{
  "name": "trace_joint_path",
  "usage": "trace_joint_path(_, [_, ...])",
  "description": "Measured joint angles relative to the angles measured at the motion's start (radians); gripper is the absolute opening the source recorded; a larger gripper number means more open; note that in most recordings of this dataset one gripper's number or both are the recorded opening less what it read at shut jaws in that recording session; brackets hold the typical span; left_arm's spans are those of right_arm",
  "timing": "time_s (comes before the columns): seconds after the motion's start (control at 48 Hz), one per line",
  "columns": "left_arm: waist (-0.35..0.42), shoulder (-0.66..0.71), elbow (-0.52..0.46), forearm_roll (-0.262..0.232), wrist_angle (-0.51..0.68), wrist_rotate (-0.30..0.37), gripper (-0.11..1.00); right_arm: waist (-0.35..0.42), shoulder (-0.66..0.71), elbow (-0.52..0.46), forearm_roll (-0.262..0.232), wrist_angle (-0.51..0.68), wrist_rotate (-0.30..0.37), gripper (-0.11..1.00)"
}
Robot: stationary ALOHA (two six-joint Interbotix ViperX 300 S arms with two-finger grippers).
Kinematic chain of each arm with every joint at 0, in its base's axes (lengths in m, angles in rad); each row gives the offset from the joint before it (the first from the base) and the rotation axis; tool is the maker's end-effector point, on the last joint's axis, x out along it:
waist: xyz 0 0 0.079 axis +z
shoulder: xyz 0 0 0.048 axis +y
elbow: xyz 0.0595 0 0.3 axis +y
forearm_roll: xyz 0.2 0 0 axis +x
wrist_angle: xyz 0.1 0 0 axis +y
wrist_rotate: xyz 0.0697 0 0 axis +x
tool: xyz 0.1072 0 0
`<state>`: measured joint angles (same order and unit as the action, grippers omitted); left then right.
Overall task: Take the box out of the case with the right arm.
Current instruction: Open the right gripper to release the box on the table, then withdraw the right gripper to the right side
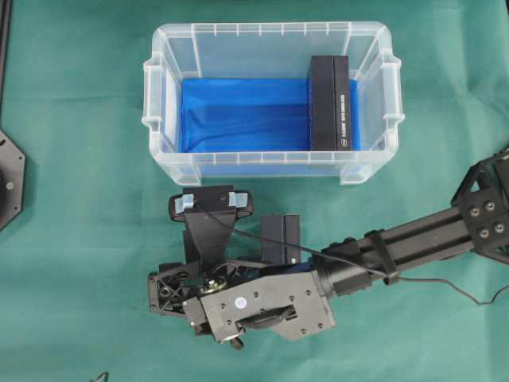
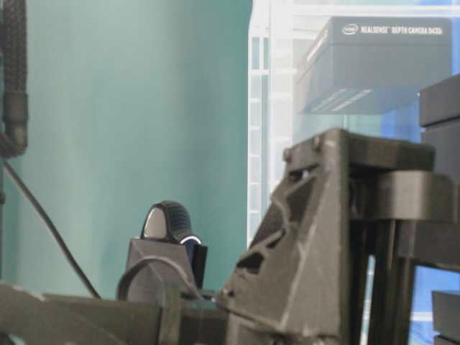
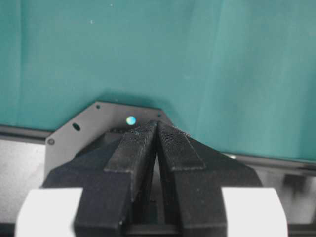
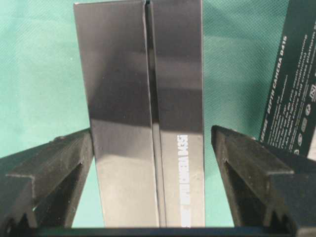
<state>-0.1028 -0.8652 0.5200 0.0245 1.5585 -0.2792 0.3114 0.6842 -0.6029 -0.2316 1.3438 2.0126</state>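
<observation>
Now box point(image 4: 148, 123) on cloth point(image 1: 79, 239), right gripper point(image 4: 153, 163) open ard it.

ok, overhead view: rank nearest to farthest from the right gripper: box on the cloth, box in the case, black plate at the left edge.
1. Box on the cloth: beside the right gripper, between its open jaws.
2. Box in the case: standing at the right end of the case, above the gripper in this view.
3. Black plate: far left edge.
</observation>
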Motion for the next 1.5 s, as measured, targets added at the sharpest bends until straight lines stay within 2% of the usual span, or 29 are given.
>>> trace_joint_path(0.229, [0.0,0.0,0.0,0.0,0.0,0.0,0.0,-0.008,-0.071,-0.002,-0.035,0.071,-0.014,0.91])
trace_joint_path(0.584, [0.0,0.0,0.0,0.0,0.0,0.0,0.0,-0.035,-0.163,-0.008,-0.064,0.092,-0.089,0.91])
trace_joint_path(0.73, [0.0,0.0,0.0,0.0,0.0,0.0,0.0,-0.041,-0.166,-0.011,-0.066,0.091,-0.103,0.91])
trace_joint_path(0.876, [0.0,-0.002,0.0,0.0,0.0,0.0,0.0,-0.049,-0.166,-0.009,-0.06,0.098,-0.146,0.89])
trace_joint_path(1.022, [0.0,0.0,0.0,0.0,0.0,0.0,0.0,-0.052,-0.172,0.003,-0.049,0.164,-0.172,0.89])
trace_joint_path(1.251, [0.0,0.0,0.0,0.0,0.0,0.0,0.0,-0.043,-0.264,0.117,-0.008,0.232,-0.179,0.89])
trace_joint_path(1.502, [0.0,0.005,0.0,0.0,0.0,0.0,0.0,-0.014,-0.443,0.36,-0.003,0.193,-0.129,0.89])
